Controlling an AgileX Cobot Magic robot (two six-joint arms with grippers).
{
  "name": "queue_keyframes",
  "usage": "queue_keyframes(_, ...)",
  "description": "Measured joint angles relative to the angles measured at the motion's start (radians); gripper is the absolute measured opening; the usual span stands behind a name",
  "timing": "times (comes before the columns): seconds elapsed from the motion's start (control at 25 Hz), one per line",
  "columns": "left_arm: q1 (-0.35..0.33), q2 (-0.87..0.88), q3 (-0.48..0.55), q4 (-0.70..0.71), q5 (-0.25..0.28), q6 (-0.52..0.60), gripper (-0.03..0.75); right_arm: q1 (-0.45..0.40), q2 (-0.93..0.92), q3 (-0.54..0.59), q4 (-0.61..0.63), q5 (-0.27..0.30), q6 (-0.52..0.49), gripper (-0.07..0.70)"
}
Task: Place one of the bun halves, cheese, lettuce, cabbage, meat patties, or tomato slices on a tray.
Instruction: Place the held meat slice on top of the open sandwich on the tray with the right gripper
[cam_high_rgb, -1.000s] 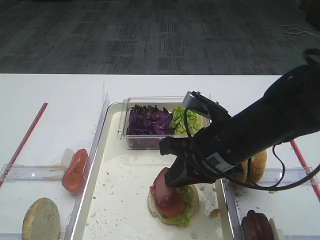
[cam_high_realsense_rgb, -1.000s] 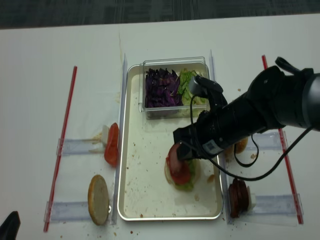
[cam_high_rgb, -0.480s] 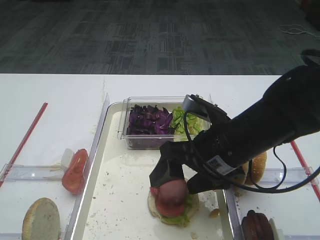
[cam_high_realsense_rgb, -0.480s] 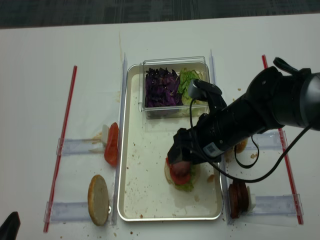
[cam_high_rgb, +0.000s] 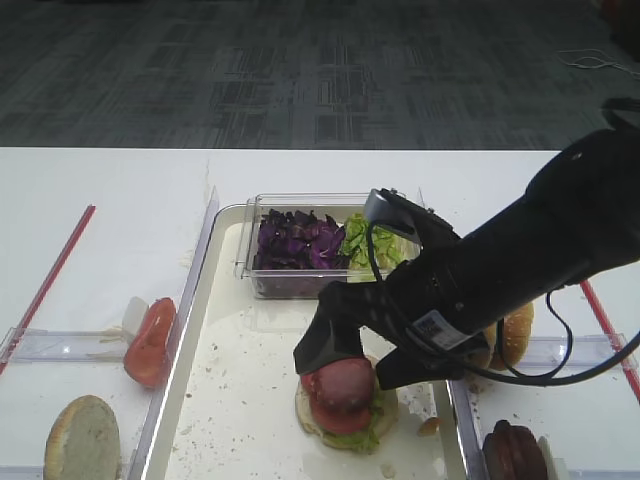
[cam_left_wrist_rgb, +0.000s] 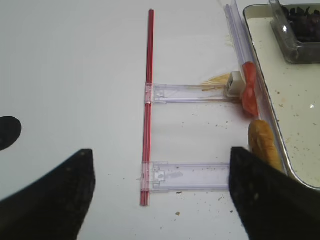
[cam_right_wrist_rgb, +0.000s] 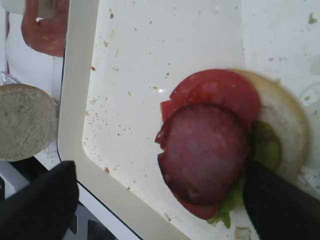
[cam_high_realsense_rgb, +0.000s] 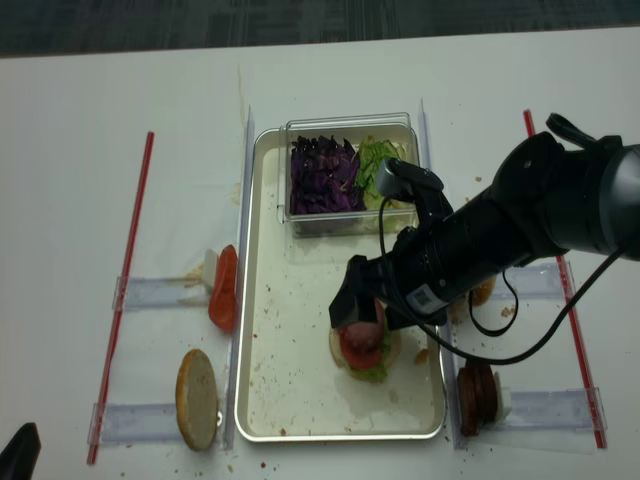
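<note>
- A second ago the right gripper (cam_high_rgb: 352, 363) pinched a round pinkish-brown meat patty (cam_right_wrist_rgb: 204, 151) tilted on edge over the stack; now its black fingers (cam_high_rgb: 322, 345) stand spread wide on either side and the patty lies flat, released.
- Directly beneath the gripper, the patty rests on a glossy bright red tomato slice (cam_right_wrist_rgb: 217, 89), over pale green lettuce (cam_right_wrist_rgb: 264, 147) and a pale-faced round bun half (cam_right_wrist_rgb: 290, 125), all on the large cream-white crumb-strewn tray (cam_high_rgb: 235, 400).
- Only the right wrist view shows the patty's full face, offset toward the tray's rim so that part of the tomato shows; the high views hide part of the stack behind the arm.
- Beyond the gripper, at the tray's far end, a small clear plastic box (cam_high_realsense_rgb: 350, 125) holds dark purple shredded cabbage (cam_high_realsense_rgb: 322, 175) beside more lettuce.
- Outside the tray on the arm's side, another sesame bun half (cam_high_rgb: 515, 335) and dark patties (cam_high_realsense_rgb: 477, 390) sit by clear plastic strips.
- The left wrist view shows the left gripper (cam_left_wrist_rgb: 160, 190), its dark fingers spread apart over bare white table (cam_left_wrist_rgb: 75, 75) near a red rod (cam_left_wrist_rgb: 146, 105).
- On that far side lie a spare tomato slice (cam_high_realsense_rgb: 223, 288) and a bun half (cam_high_realsense_rgb: 197, 397).
</note>
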Motion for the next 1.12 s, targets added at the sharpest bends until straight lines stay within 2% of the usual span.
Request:
queue_keyframes(0.2,0.0,0.0,0.0,0.0,0.0,0.0,0.544,0.0,-0.007,-0.004,-0.002,0.007,0.0,0.689)
queue_keyframes(0.48,0.0,0.0,0.0,0.0,0.0,0.0,0.544,0.0,-0.105,-0.004,-0.009,0.01,0.022,0.689)
queue_keyframes(1.12,0.0,0.0,0.0,0.0,0.0,0.0,0.544,-0.002,-0.414,-0.004,-0.161,0.038,0.203,0.689)
